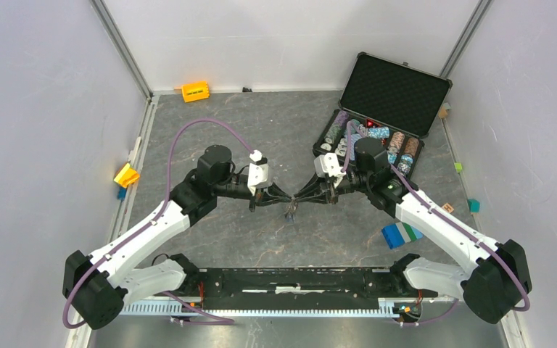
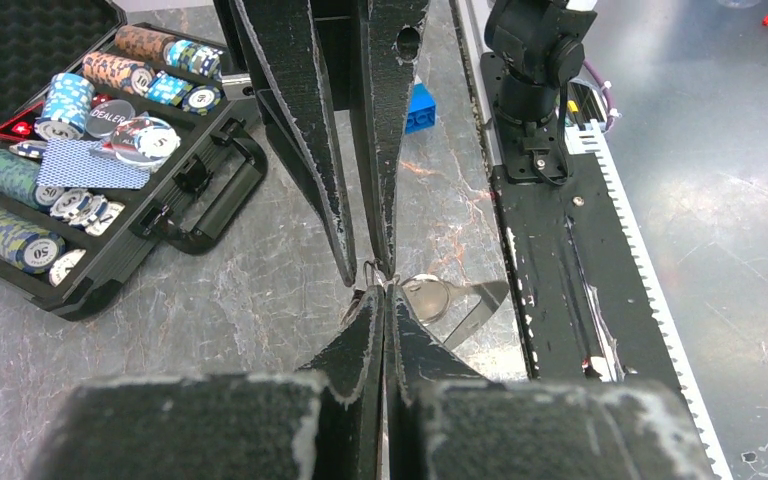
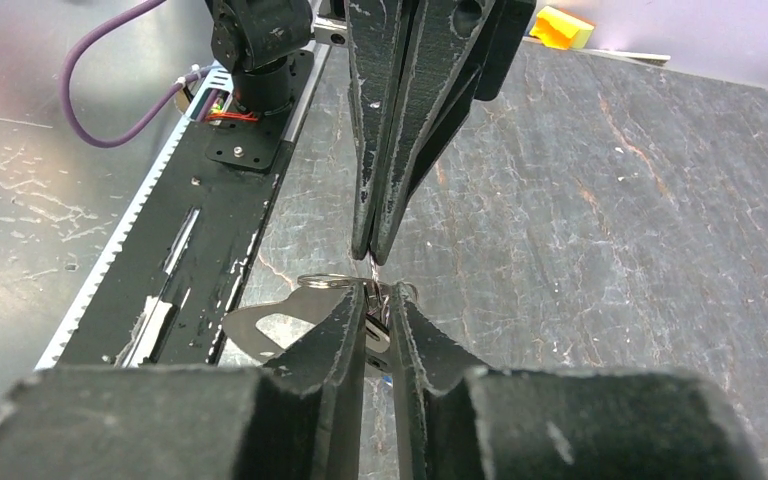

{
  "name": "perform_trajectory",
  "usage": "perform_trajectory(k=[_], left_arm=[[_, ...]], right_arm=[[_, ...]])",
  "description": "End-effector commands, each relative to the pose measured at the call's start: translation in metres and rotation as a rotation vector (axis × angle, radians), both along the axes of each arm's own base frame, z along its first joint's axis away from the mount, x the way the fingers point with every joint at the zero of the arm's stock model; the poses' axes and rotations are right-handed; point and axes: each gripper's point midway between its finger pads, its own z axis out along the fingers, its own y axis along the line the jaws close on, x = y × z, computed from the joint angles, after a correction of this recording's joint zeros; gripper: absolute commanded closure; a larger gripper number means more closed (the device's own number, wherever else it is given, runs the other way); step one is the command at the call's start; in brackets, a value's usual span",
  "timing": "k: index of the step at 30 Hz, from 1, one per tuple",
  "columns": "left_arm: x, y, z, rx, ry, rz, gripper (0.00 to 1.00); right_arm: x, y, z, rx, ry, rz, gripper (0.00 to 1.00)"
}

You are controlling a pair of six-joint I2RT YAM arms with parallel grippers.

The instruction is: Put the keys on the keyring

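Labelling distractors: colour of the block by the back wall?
Orange rectangular block, best in top external view.

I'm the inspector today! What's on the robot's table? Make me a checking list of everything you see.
Surface: dark marbled tabletop, scuffed.
Job's things: keyring, flat silver metal with a hole, held between the two gripper tips; keys mostly hidden between the right fingers.
Clutter: open poker chip case; orange block; yellow block; blue-and-green block; teal cube.
Grippers: left gripper pinched shut on the keyring's thin wire loop; right gripper closing around the keys; tips almost touch.
Cables: purple cable arcs over the left arm, not snagged.
Surroundings: pale walls; nothing else seen.
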Motion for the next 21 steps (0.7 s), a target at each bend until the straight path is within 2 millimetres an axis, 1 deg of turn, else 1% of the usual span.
perform_trajectory(k=[1,6,8,12,16,17,18,20,21], left_arm=[[-0.002,-0.002,0.016,-0.051,-0.025,-0.020,0.98],[-0.003,-0.002,0.014,-0.048,-0.022,-0.021,0.98],[-0.002,-0.002,0.013,-0.047,-0.023,-0.021,0.98],[-0.001,0.000,0.011,-0.044,-0.036,-0.009,0.98],[0.010,0.001,0.008,-0.021,-0.076,0.033,0.98],[0.015,0.001,0.008,-0.011,-0.092,0.053,0.97],[0.019,0.001,0.007,0.000,-0.103,0.065,0.94],[0.026,0.001,0.005,0.038,-0.114,0.080,0.88],[0.028,0.001,0.005,0.057,-0.120,0.079,0.83]], right_arm=[[-0.001,0.002,0.006,0.022,-0.022,0.006,0.83],[-0.001,0.002,0.006,0.022,-0.021,0.008,0.93],[-0.002,0.002,0.007,0.024,-0.022,0.010,1.00],[0.000,0.002,0.011,0.023,-0.023,-0.007,1.00],[0.016,0.002,0.013,-0.046,-0.012,-0.093,1.00],[0.018,0.003,0.013,-0.071,-0.019,-0.106,1.00],[0.021,0.004,0.011,-0.101,-0.024,-0.129,1.00],[0.026,0.007,0.013,-0.131,-0.044,-0.161,1.00],[0.028,0.007,0.014,-0.143,-0.046,-0.178,1.00]])
